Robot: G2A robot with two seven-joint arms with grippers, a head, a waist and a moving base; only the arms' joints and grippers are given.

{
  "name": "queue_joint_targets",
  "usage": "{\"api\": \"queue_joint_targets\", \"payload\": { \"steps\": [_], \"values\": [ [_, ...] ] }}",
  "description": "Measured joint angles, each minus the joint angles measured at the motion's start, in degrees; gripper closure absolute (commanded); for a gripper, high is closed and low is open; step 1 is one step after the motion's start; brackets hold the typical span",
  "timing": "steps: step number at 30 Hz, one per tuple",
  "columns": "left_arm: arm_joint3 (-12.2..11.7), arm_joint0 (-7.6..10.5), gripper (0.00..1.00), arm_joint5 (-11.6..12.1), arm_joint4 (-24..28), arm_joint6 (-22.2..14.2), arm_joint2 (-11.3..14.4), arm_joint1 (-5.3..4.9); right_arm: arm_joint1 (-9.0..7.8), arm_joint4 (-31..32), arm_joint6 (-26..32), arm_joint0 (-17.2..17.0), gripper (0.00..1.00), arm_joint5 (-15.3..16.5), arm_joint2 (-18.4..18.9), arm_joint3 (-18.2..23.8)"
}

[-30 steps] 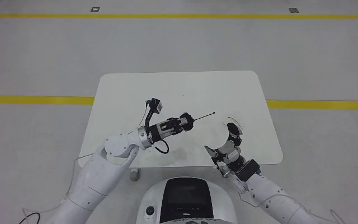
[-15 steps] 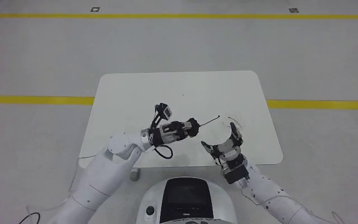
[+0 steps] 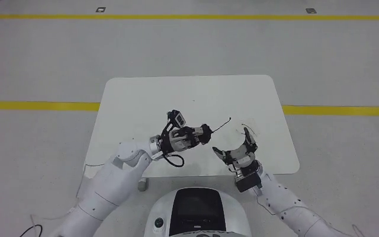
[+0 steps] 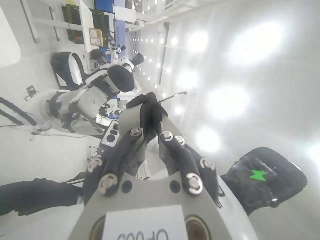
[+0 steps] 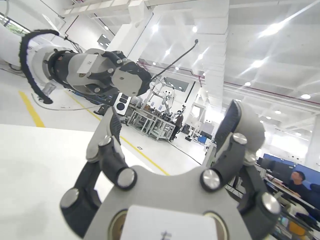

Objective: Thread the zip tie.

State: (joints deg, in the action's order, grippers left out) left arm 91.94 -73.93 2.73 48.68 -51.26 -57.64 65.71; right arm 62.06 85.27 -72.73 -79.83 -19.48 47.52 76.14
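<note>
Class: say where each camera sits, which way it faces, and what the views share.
Top: overhead, facing down on table; shows left gripper holding zip tie, right gripper open.
Left wrist: mounted there, faces past own gripper toward ceiling lights.
Right wrist: mounted there, faces past own gripper across table.
Shared: all show the zip tie.

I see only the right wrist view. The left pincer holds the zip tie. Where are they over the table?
Observer: From above, the left pincer holds the zip tie over the middle of the table, free end pointing rightward.
Operator: Is that end inside the right pincer?
Observer: No, it lies beyond the open pincer, apart from it.
Operator: Anything lying on the table?
Observer: A thin dark strand, near the right pincer; what it is, I cannot tell.
</note>
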Motion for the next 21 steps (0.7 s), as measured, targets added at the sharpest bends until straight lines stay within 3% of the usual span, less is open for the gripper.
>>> {"api": "queue_joint_targets", "payload": {
  "steps": [6,14,21],
  "values": [
    [-1.5,0.71,1.0,-2.3,6.8,-1.5,1.4,0.62,1.95,2.0,-0.7,-2.1,0.0,0.0,3.5,1.2],
    [-2.9,2.02,1.0,-0.4,7.1,0.1,2.8,1.27,4.67,3.2,-1.7,-3.1,0.0,0.0,6.1,0.8],
    [-2.9,2.08,1.0,-0.2,6.8,0.2,2.8,1.26,4.68,3.1,-1.7,-3.2,0.0,0.0,6.2,0.9]
  ]
}}
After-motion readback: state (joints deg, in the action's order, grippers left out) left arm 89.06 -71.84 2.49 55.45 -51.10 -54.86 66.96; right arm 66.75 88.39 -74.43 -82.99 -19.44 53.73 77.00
